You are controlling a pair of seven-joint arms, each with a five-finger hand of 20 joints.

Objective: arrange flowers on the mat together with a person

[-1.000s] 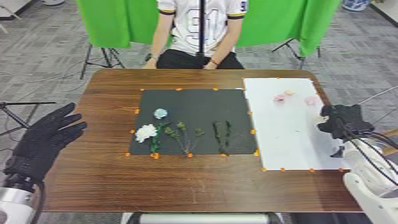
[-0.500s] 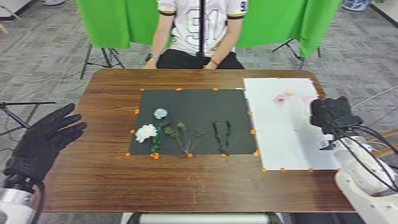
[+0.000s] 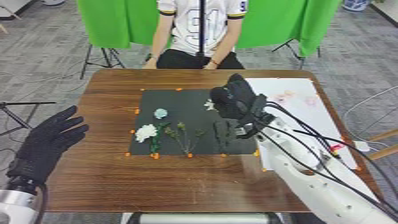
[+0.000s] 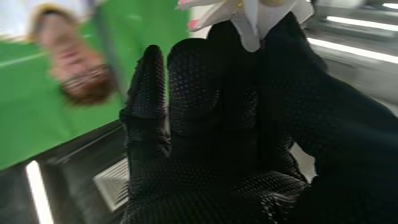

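Pinching a white, pink-tipped flower [image 4: 253,30] between thumb and fingers, the right hand [image 3: 233,102] hangs over the dark mat [image 3: 185,102]; the step looks like placing the bloom, best done by lowering it until petals or stem meet the mat, then parting the thumb gently so nothing drags; the leafy green stems [image 3: 221,131], nearer the robot than those fingertips, call for clearance. Left of the pinch lie a pale blue flower [image 3: 161,113] and a fuller white one [image 3: 146,132]; right of it, pink blooms [image 3: 284,95] dot a white sheet [image 3: 311,117]. The left hand [image 3: 46,137] waits at the brown wooden table's [image 3: 178,185] side, its fingers relaxed, slightly spread; ahead of both hands' fingers, green cloth [image 3: 115,25] hangs above a grey floor [image 3: 44,55].
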